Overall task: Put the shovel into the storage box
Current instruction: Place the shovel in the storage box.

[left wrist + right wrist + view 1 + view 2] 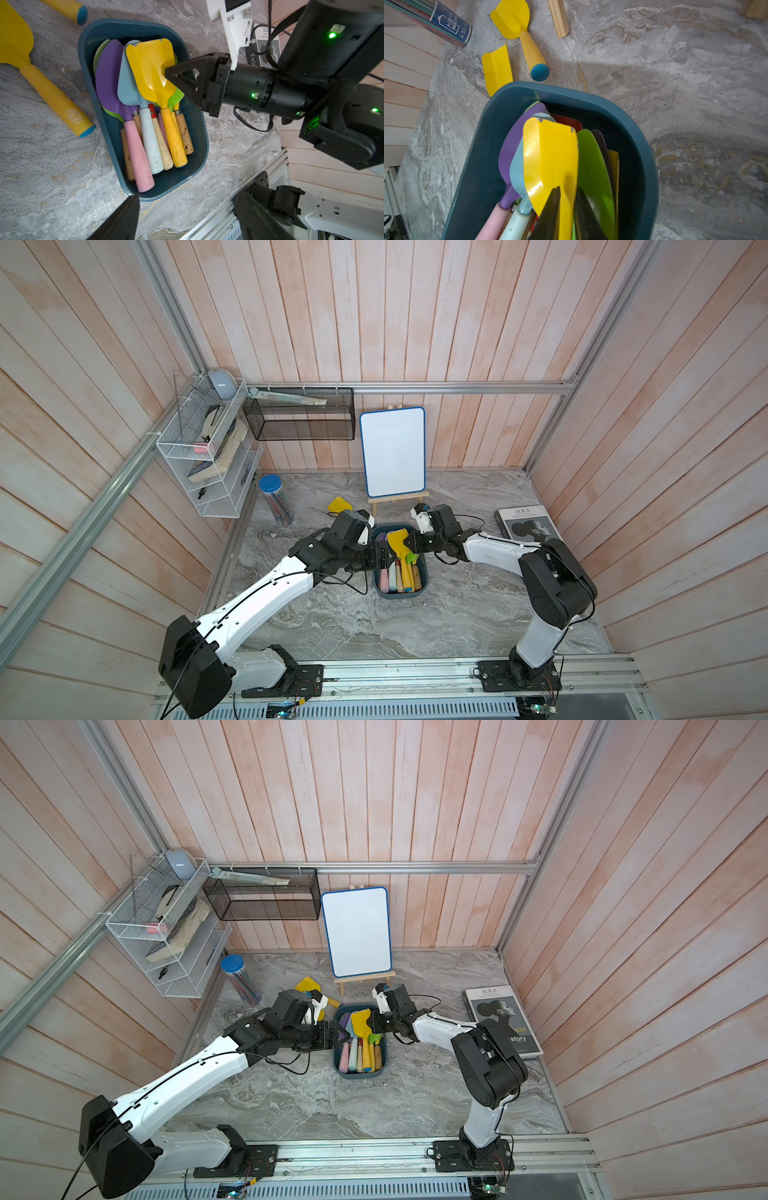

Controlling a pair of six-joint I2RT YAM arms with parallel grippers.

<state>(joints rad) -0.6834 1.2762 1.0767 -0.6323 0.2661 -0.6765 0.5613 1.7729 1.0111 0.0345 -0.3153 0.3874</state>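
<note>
Currently the right claw [166, 75] has narrow jaws straddling the blade edge of the yellow shovel [151, 68]; whether they pinch it cannot be told. That shovel lies in the storage box [199, 135] just under the claw, atop other shovels [110, 79]. The left claw [186, 197], wide and empty, hovers across the box from the right claw. A spare yellow shovel [52, 97] lies outside the box, on the far side from the right claw.

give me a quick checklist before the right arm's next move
1. yellow shovel lying inside storage box, atop the others: ok
2. right pincer free of the blade: cannot tell, its fingers straddle the blade's edge
3. left pincer open: ok
4. storage box upright on the table: ok
5. all shovels boxed: not ok, two loose shovels lie on the table
</note>
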